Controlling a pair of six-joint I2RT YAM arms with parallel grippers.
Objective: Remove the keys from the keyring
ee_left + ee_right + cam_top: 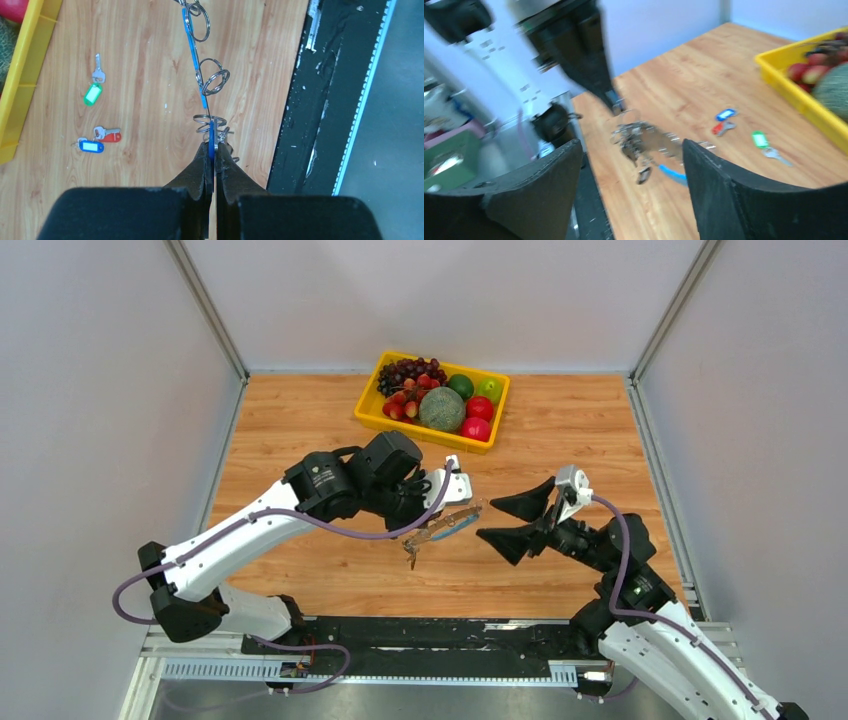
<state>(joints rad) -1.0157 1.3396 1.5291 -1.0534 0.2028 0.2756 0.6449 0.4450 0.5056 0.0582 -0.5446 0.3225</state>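
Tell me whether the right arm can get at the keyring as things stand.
Probably yes: the right pincer is open, facing the keyring, which hangs from the left pincer with nothing between them.

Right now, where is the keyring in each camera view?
Top external: keyring mid-table, below the yellow fruit tray.
Left wrist: centre, running up from the left gripper.
Right wrist: centre, blurred.
Shared landmark: the tray, at left edge and right edge there.
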